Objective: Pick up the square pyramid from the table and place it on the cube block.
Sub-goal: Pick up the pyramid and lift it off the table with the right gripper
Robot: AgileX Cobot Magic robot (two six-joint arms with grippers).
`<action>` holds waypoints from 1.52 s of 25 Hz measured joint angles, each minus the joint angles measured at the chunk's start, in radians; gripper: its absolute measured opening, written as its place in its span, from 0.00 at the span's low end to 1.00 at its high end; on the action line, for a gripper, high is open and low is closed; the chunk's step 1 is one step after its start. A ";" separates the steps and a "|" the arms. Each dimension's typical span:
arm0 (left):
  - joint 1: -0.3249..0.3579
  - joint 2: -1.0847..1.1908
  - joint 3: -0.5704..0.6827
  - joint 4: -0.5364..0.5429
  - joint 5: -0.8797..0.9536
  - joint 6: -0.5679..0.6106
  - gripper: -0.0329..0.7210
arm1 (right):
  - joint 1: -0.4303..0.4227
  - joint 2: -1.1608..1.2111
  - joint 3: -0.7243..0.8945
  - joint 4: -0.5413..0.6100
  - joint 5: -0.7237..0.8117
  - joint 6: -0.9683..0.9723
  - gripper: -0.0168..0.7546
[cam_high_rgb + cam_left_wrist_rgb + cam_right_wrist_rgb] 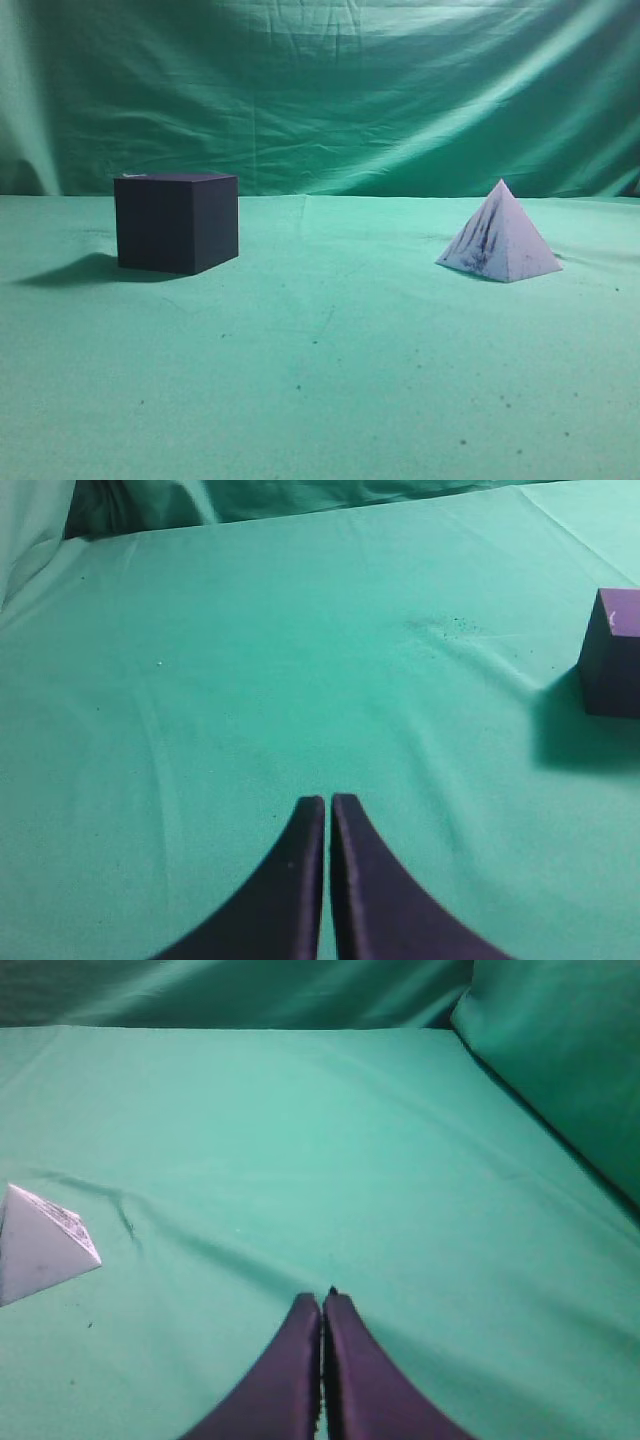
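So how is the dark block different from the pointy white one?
The cube block is very dark navy-black, and the square pyramid is pale whitish. The cube block has a flat top, and the square pyramid rises to a point. The cube block's faces look plain, and the square pyramid has dark smudgy streaks. Both sit upright on the green table, far apart, with nothing touching them.

Left gripper [327,802] and right gripper [321,1300] hover with jaws closed (fingertips nearly touching).
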 joint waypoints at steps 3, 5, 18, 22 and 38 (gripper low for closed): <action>0.000 0.000 0.000 0.000 0.000 0.000 0.04 | 0.000 0.000 0.000 -0.007 -0.069 -0.007 0.02; 0.000 0.000 0.000 0.000 0.000 0.000 0.04 | 0.000 0.000 0.000 0.015 -0.158 0.014 0.02; 0.000 0.000 0.000 0.000 0.000 0.000 0.04 | 0.000 0.108 -0.289 0.086 -0.218 0.059 0.02; 0.000 0.000 0.000 0.000 0.000 0.000 0.04 | 0.000 0.293 -0.462 0.086 -0.011 0.059 0.02; 0.000 0.000 0.000 0.000 0.000 0.000 0.04 | 0.451 0.974 -0.788 0.115 0.377 -0.287 0.07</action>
